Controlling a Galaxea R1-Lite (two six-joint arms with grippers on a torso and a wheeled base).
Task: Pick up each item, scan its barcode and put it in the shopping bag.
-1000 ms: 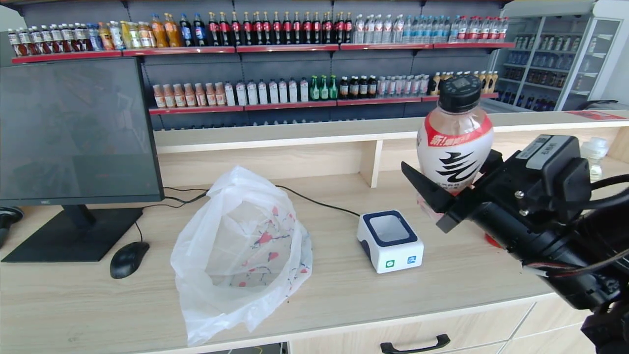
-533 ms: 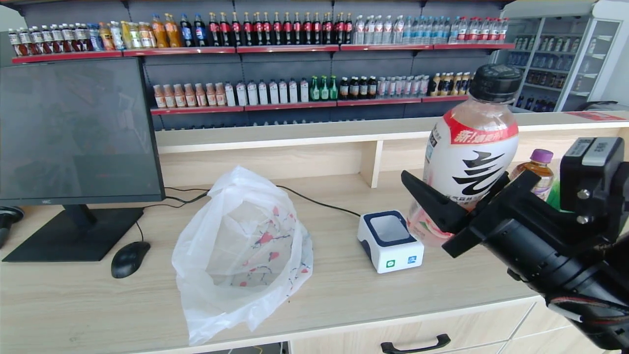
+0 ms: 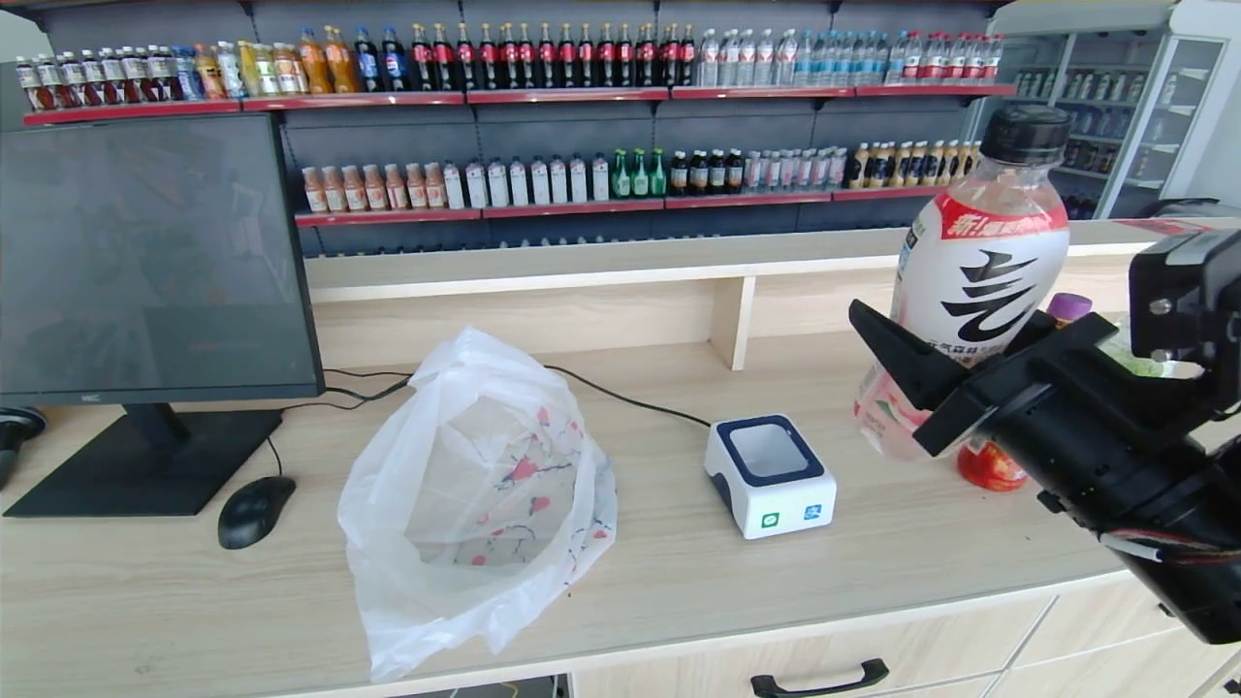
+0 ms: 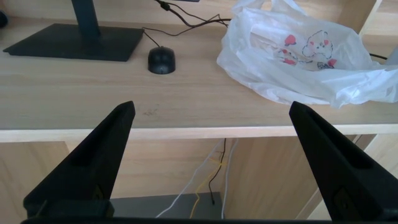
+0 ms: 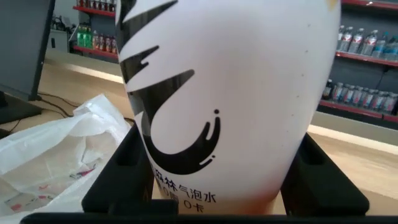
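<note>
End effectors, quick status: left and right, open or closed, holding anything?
Left end effector: open, holding nothing.
Right end effector: closed on the bottle, held upright above the counter.

A pale wooden counter (image 3: 194, 601) is seen across the foreground, and a raised ledge (image 3: 582, 262) is set along its far edge, carried by an upright divider (image 3: 732, 320). A drawer with a black handle (image 3: 819, 677) is fitted under the front. The dark back wall (image 3: 388, 136) is lined with red-edged shelves (image 3: 572, 95) packed with bottles (image 3: 543, 53). A glass-fronted cooler (image 3: 1086, 116) is placed at the right, in bright daylight.
</note>
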